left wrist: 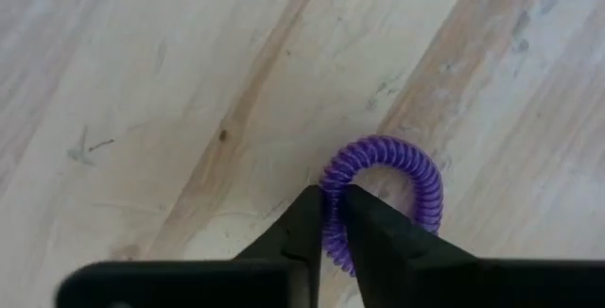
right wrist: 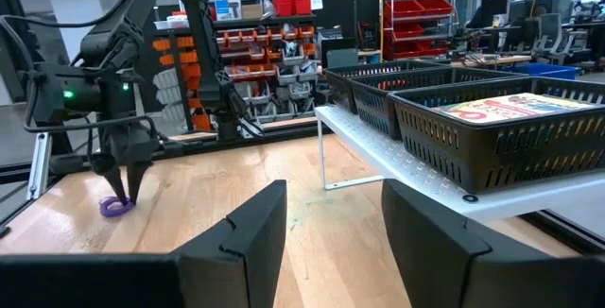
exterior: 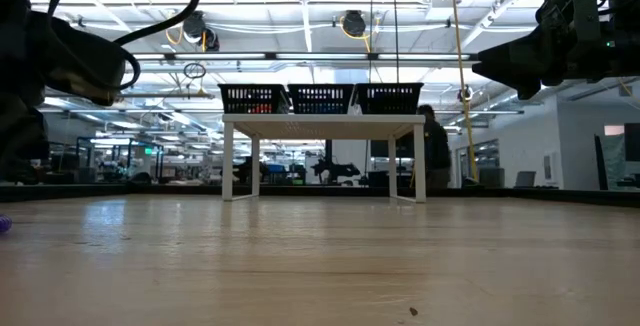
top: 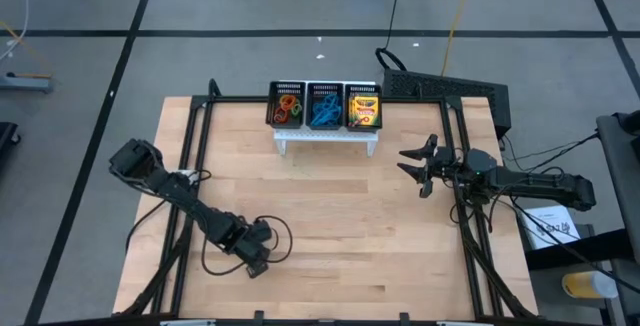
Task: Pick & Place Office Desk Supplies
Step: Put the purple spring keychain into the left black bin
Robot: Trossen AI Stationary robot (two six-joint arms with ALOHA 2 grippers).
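A small purple coiled loop lies flat on the wooden table, near its front left. My left gripper points down at the loop and is shut on it; the right wrist view shows the same gripper over the loop. My right gripper hovers open at the table's right, holding nothing. At the far middle stands the black mesh organiser. It holds red, orange and green loops, blue loops and yellow-and-green crayon boxes. My left gripper pinches one side of the purple loop's coil between its two fingers. The fingers come from above, pointing down, and lie across the coil. The loop lies flat on the table, its free side curving out past the fingertips.
The organiser stands on a low white stand at the table's far middle. Black frame rails run along the left and right sides of the table. Bare wood lies between the two arms.
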